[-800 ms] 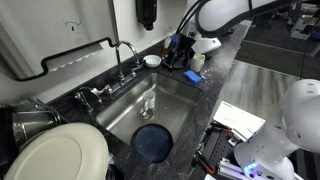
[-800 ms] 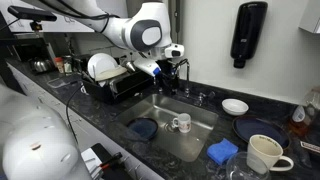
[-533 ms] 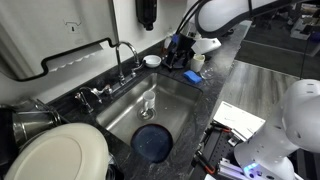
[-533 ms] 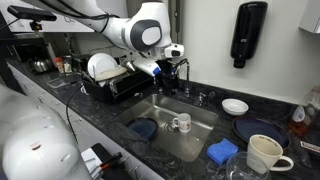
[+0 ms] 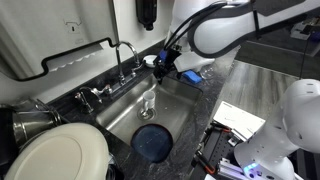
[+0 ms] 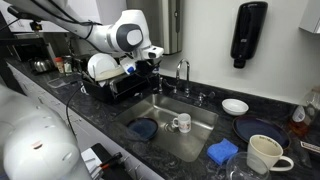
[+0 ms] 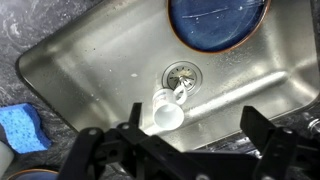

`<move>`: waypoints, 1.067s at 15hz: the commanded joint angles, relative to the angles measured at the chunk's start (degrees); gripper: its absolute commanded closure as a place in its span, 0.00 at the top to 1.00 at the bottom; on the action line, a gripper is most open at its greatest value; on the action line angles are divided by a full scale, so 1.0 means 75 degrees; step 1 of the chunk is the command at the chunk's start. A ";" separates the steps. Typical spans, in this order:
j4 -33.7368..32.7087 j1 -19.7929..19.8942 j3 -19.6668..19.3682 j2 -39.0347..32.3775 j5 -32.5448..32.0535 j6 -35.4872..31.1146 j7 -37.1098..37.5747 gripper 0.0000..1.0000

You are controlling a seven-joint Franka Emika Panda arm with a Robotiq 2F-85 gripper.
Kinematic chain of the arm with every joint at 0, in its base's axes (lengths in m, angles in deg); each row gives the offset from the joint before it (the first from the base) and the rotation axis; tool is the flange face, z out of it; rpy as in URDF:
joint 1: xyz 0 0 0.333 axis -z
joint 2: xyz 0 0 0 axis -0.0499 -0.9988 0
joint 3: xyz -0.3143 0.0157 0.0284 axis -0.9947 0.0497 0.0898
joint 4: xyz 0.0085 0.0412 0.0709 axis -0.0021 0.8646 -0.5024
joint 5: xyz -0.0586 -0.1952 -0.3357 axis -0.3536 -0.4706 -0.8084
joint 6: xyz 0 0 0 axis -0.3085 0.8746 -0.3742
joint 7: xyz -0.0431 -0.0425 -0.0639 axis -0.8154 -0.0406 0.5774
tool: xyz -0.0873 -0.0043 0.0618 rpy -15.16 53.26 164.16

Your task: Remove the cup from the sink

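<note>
the gripper (image 7: 172, 140) hangs above the sink (image 7: 90, 70) with its jaws spread wide and nothing between them; in the wrist view its two fingers (image 7: 262, 140) frame the small cup (image 7: 165, 112) from above, well clear of it; the cup stands upright on the basin floor, mouth up, just beside the drain (image 7: 182, 73), its handle turned toward the drain; it looks white in the wrist view and opaque in an exterior view, so i take it to be ceramic, not glass; the reach is not yet made, so i judge the task to be at its start

the main risk, as i see it, is the descent; a finger landing on the rim or the handle, instead of passing to either side, would tip the cup or skid it over the smooth steel toward the dark blue plate (image 7: 215, 22) lying flat in the same basin; the handle makes the cup wider on one axis, so closing across that axis may twist it out of the grip; the arched tap (image 5: 119, 60) stands near the way down and could be clipped; a hold taken too high on the rim may slip on the lift, and a dropped cup would strike basin or plate
</note>
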 commanded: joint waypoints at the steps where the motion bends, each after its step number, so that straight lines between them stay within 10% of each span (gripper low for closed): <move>1: 0.0276 0.0338 0.0718 -0.0026 -0.0523 -0.0527 0.1981 1.00; 12: 0.0321 0.1713 0.2212 -0.1997 -0.5258 -0.3003 0.8048 1.00; 16: 0.0364 0.1536 0.2095 -0.2044 -0.5577 -0.2830 0.8375 1.00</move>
